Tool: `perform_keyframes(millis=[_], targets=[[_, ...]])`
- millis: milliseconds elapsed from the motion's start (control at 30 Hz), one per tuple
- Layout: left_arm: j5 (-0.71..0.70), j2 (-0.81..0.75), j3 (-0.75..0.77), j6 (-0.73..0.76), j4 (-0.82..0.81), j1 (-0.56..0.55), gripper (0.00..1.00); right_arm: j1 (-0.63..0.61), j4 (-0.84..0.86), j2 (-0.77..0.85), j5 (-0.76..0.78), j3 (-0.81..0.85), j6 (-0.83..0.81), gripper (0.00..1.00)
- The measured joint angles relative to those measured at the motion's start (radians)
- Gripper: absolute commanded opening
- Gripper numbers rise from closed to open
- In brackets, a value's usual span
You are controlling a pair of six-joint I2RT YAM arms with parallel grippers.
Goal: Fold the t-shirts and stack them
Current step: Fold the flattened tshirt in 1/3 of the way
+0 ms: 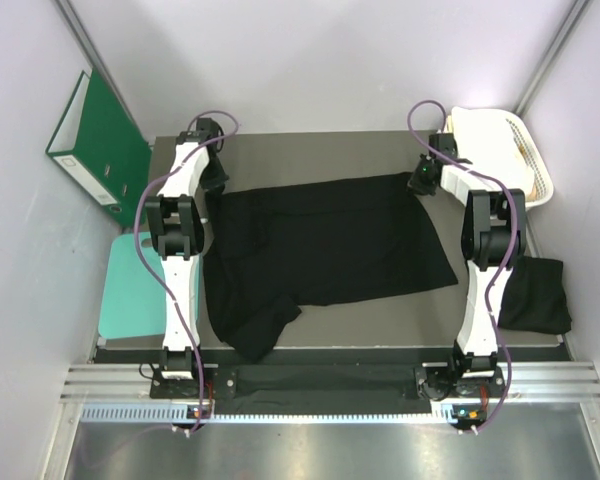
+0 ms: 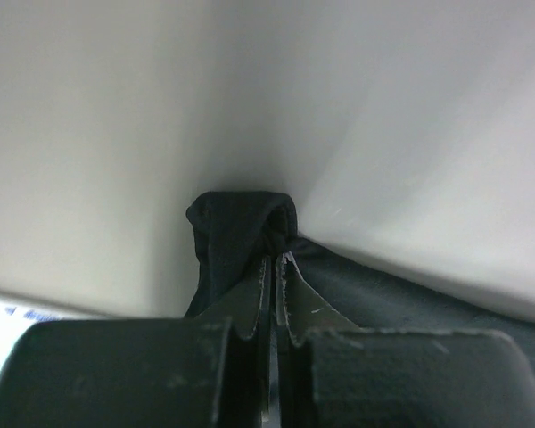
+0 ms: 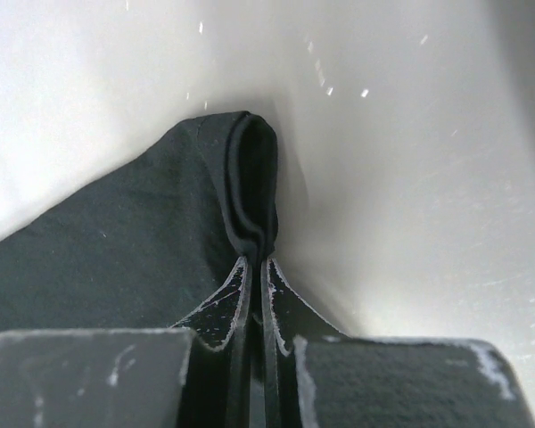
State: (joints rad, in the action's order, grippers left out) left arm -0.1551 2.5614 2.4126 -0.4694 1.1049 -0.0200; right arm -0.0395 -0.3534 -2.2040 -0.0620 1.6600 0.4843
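both hands pinched tight on cloth. my left gripper (image 1: 215,178) is clamped on the far left corner of the t-shirt (image 1: 330,240), my right gripper (image 1: 421,180) on the far right corner. both wrist views agree: jaws fully together, with a small roll of black cloth bunched just past the tips.

the shirt lies spread across the table (image 1: 380,325), its far edge running between my two hands. the near left part is rumpled, with a sleeve reaching the near edge. a second t-shirt (image 1: 535,295) sits off to the right beside my right arm. it looks folded, so that's probably the stack spot. the white basket (image 1: 510,150) at far right and the teal mat (image 1: 130,290) and green binder (image 1: 90,135) on the left are not involved.

step: still pulling the shirt straight before the first fold, far edge held at both corners. progress is early to mid, i'd say: one shirt looks finished and this one is not yet folded.

next move, my guess: finish pulling the far edge straight, then let go of both corners with the shirt still spread flat. that calls for both arms level and at the same pace, with the cloth taut between them so it doesn't sag or twist. the near left sleeve likely needs tucking after. risk: the thin pinch slips, or the floppy cloth drags the whole shirt along.
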Motion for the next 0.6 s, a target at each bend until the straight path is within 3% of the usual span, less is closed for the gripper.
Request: perform_keyframes(millis=[467,533,600], targets=[[0.273,0.101,0.068,-0.163,-0.428,0.011,0.00,0.097,0.099,-0.005,0.039,0.004,0.052,0.01],[0.317,0.114,0.068,-0.190,-0.492,0.011,0.29,0.105,0.101,-0.023,0.042,0.026,0.051,0.05],[0.366,0.119,0.066,-0.208,-0.537,0.011,0.48,0.108,0.109,-0.038,0.037,0.045,0.048,0.07]])
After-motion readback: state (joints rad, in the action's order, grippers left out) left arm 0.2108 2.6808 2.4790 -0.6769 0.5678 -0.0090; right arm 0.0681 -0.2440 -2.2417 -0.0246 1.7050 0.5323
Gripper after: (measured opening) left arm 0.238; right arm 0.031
